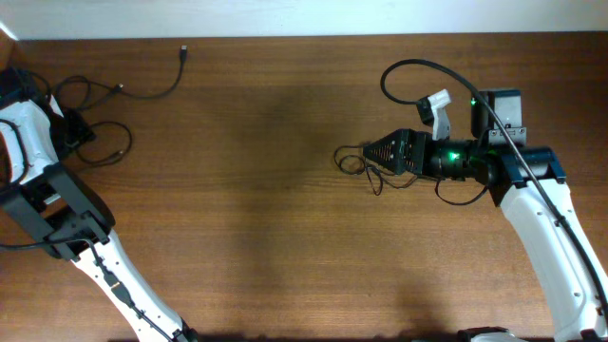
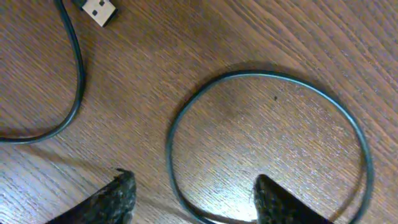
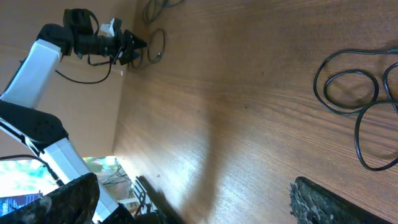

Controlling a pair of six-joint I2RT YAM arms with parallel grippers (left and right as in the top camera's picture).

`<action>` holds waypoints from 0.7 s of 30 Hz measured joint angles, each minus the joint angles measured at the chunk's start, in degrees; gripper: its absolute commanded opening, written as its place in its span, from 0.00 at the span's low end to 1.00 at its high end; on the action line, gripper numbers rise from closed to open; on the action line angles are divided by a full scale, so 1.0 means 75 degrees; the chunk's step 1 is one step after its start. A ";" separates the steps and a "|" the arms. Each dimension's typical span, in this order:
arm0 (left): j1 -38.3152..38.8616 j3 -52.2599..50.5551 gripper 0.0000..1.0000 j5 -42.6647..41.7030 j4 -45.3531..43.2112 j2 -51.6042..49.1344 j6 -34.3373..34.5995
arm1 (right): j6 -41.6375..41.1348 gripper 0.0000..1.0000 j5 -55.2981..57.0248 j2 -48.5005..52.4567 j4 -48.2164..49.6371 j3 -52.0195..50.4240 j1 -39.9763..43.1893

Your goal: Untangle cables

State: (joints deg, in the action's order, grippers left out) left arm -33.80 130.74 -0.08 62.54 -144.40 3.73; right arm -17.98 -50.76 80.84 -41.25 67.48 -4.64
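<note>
A brown wood-grain worktop [image 1: 266, 218] is filling the overhead view, a pale strip [image 1: 285, 17] running along its far edge. A soft shadow [image 1: 280, 123] is lying across it. Beyond its edge, a tan surface [image 3: 25, 18] is showing beside a bright patch [image 3: 102, 167].

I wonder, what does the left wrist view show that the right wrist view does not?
Only the left wrist view shows the metal-tipped black USB plug. Only the right wrist view shows overlapping thin black cable loops and the white left robot arm. Both show the brown wooden table and the round black cable loop at the left claw.
</note>
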 measured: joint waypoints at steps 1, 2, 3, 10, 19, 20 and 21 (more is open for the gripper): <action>0.0000 0.0009 0.80 0.0000 0.0006 0.0000 0.0009 | 0.0003 0.98 0.0000 0.0000 -0.0026 0.0000 0.0000; -0.0003 0.0012 0.81 0.0000 0.0012 0.0000 -0.0015 | 0.0000 0.98 0.0000 0.0000 -0.0050 0.0000 0.0000; -0.0006 0.0029 0.82 0.0000 0.0020 0.0000 -0.0023 | 0.0000 0.98 0.0000 0.0000 -0.0050 0.0000 0.0000; -0.0012 0.0114 1.00 -0.0516 0.0047 0.0682 -0.0058 | -0.0003 0.98 0.0000 0.0000 -0.0052 0.0000 0.0000; 0.0484 0.0388 0.99 -0.3348 0.1250 0.3319 -0.0154 | 0.0003 0.98 -0.0003 0.0000 -0.0256 0.0000 0.0000; 0.0685 0.0391 0.99 -0.3459 0.1358 0.3459 -0.0207 | -0.0003 0.98 -0.0003 0.0000 -0.0274 0.0000 0.0000; 0.1093 0.0417 0.99 -0.3564 0.1600 0.3614 -0.0388 | 0.0000 0.98 -0.0003 0.0000 -0.0280 0.0000 0.0000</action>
State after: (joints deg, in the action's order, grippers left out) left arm -25.61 133.86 -26.81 74.54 -117.30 0.82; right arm -17.98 -50.78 80.84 -43.35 67.48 -4.64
